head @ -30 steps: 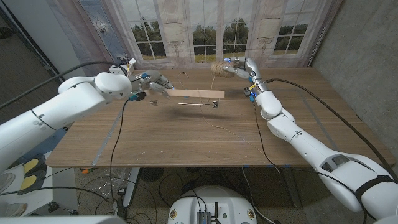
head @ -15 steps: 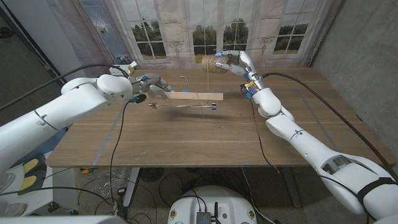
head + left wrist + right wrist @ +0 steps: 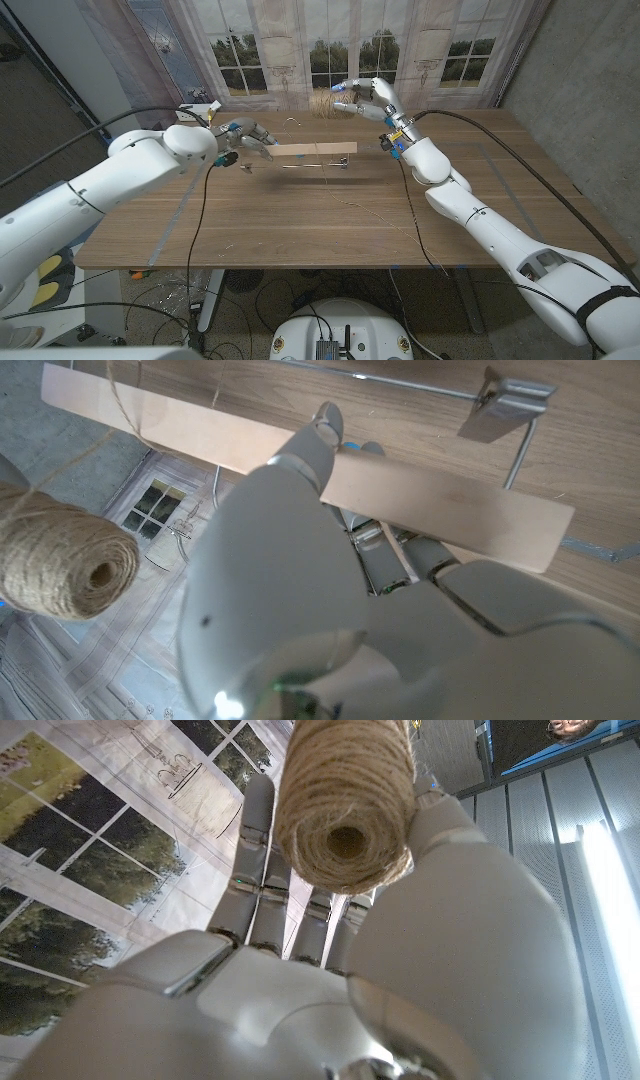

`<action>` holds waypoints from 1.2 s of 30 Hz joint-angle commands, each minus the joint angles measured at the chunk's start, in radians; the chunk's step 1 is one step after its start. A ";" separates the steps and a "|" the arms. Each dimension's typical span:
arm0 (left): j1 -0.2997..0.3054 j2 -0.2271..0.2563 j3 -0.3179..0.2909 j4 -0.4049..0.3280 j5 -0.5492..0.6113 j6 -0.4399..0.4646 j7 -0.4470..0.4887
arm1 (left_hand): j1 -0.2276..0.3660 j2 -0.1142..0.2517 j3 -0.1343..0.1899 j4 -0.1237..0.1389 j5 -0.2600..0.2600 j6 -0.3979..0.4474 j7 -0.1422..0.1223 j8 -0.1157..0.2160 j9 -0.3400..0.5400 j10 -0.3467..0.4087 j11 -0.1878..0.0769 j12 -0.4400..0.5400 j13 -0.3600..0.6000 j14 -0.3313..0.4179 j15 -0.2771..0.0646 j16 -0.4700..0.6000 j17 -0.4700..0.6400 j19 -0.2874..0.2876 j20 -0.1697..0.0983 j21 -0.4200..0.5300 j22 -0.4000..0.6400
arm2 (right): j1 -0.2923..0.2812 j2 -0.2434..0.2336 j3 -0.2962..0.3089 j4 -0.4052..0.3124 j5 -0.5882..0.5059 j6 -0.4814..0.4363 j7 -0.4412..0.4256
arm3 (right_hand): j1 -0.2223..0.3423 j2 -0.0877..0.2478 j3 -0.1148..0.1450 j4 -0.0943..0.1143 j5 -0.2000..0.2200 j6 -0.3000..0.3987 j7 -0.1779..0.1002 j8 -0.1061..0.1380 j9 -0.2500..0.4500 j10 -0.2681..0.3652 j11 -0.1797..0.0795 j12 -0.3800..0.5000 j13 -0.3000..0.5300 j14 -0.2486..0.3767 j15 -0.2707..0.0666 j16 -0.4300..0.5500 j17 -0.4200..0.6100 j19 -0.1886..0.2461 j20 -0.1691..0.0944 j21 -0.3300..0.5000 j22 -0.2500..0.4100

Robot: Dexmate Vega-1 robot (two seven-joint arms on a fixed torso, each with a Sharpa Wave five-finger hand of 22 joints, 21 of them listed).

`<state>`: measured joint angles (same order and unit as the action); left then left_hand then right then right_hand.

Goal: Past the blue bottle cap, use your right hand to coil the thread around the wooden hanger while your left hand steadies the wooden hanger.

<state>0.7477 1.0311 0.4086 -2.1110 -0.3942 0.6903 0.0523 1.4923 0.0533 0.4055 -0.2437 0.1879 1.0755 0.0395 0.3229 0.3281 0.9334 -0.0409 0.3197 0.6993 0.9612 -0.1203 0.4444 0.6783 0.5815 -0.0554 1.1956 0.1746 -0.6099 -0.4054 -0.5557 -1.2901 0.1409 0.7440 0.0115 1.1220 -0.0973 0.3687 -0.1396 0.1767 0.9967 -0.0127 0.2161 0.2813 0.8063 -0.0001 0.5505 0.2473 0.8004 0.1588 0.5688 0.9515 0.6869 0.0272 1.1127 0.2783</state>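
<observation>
My left hand [image 3: 247,136] grips one end of the wooden hanger [image 3: 312,150] and holds it level above the table. In the left wrist view the fingers [image 3: 318,438] wrap the pale bar [image 3: 440,495], and thin thread [image 3: 128,408] crosses its far end. A metal clip bar [image 3: 322,163] hangs under the wood. My right hand [image 3: 368,98] is raised at the back of the table and holds a spool of tan twine [image 3: 322,102]. In the right wrist view the spool [image 3: 345,805] sits between the thumb and fingers [image 3: 255,870]. The same spool [image 3: 65,565] shows beyond the hanger.
Loose thread [image 3: 375,215] lies on the wooden table [image 3: 300,230] in front of the hanger. A black cable [image 3: 192,225] droops from my left arm across the table's left side. A printed window backdrop [image 3: 330,50] stands behind the table.
My right hand has lifted the spool higher and carried it left along the back, over the hanger's right end. The left hand and hanger have barely moved.
</observation>
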 commanded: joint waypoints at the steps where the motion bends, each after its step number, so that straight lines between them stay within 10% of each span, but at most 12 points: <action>1: 0.008 -0.092 -0.002 -0.006 0.014 0.072 0.180 | 0.036 0.036 0.079 0.071 0.008 0.012 0.009 0.003 -0.001 0.010 0.001 -0.002 0.002 0.033 -0.046 0.006 0.002 -0.001 -0.136 0.006 0.004 | -0.013 -0.019 -0.001 -0.051 -0.001 0.016 0.054 | 0.270 0.259 0.004 0.007 0.005 0.007 0.003 0.000 0.002 0.041 -0.003 0.001 0.188 0.265 -0.387 -0.006 0.004 -0.095 -0.223 0.011 0.000; 36: 0.004 -0.235 -0.036 0.010 0.055 0.111 0.411 | 0.033 0.030 0.084 0.072 0.014 0.020 0.006 -0.006 0.003 0.020 0.003 -0.009 0.009 0.043 -0.046 0.001 0.001 0.008 -0.139 0.011 0.004 | 0.014 -0.176 -0.041 -0.144 0.184 -0.256 0.380 | 0.271 0.258 0.004 0.005 0.004 0.005 0.007 -0.004 0.007 0.044 0.005 -0.004 0.195 0.275 -0.387 -0.021 0.013 -0.109 -0.221 0.048 -0.027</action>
<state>0.7518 0.8195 0.3871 -2.1000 -0.3462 0.7933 0.4197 1.4942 0.0515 0.4097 -0.2478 0.1970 1.0827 0.0394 0.3123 0.3282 0.9459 -0.0426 0.3129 0.7037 0.9654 -0.1160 0.4400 0.6744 0.5815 -0.0554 1.2032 0.1749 -0.6229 -0.5286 -0.5772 -1.4087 0.2786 0.6037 0.2869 1.1220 -0.0973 0.3702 -0.1380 0.1738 0.9966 -0.0127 0.2160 0.2859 0.8066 -0.0003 0.5448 0.2473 0.8059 0.1641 0.5512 0.9588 0.6819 0.0322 1.1540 0.2506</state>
